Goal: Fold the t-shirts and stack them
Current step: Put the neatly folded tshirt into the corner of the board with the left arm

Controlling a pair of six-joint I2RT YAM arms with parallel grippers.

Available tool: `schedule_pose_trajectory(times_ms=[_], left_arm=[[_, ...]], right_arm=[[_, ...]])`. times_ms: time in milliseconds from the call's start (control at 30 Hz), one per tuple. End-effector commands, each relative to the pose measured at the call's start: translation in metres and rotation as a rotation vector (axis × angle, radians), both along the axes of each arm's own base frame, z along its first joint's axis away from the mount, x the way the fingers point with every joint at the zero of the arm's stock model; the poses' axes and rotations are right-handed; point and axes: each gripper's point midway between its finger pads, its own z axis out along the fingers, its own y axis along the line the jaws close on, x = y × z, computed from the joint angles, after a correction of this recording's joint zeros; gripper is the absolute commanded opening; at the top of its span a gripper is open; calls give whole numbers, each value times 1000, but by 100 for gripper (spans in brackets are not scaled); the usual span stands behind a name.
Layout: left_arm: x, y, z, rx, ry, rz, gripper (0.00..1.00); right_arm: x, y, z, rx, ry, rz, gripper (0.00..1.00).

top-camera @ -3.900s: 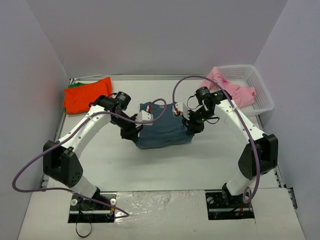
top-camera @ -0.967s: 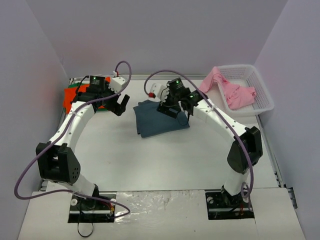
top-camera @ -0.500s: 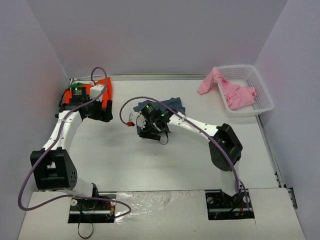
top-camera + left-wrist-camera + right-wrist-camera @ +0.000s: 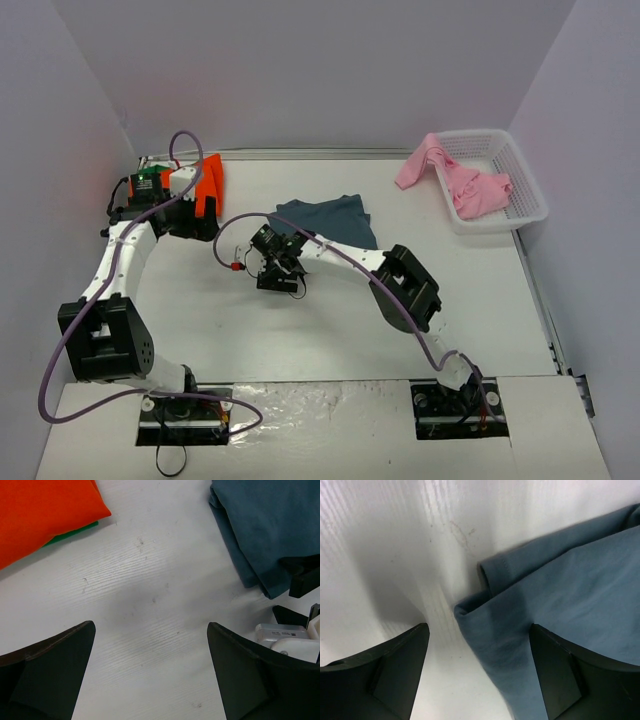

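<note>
So, the blue shirt (image 4: pixel 325 218) is lying folded on the worktop (image 4: pixel 330 340), around the middle and towards the back. One folded corner of it points at the right arm (image 4: pixel 345 258). In the right wrist view, the right jaws are spread wide and sit low at the worktop. That corner of blue cloth, stitched hem and all, lies between the two fingers (image 4: pixel 380 675) and runs over towards the right-hand one. They aren't clamped on anything.

The orange shirt (image 4: pixel 40 515) is folded at the far left of the worktop, with the green shirt (image 4: pixel 70 536) under it showing only a thin edge. The left arm (image 4: pixel 125 250) reaches over to that pile. The left jaws are wide open too, with just bare worktop between them, the orange corner off to one side and the blue shirt off to the other.

The pink shirt (image 4: pixel 470 185) is bunched up in the white basket (image 4: pixel 527 178) at the back right, with one end hanging out over the rim onto the worktop.

As for writing, there's a small red tag (image 4: pixel 233 266) on the right arm's cable and a green patch (image 4: pixel 148 182) on the left wrist, but both are way too small to read.
</note>
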Motion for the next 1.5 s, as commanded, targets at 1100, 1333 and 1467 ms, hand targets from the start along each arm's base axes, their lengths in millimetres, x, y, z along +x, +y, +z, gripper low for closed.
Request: schedule_pose_trajectory(times_ms=[1100, 1333, 1467], left_arm=[[-11, -71, -69, -539, 373, -105, 94], [0, -95, -72, -643, 436, -118, 94], [5, -121, -77, -652, 479, -130, 94]], right_arm=[[30, 2, 32, -55, -132, -50, 0], [32, 6, 49, -35, -142, -53, 0], [33, 5, 55, -34, -149, -53, 0]])
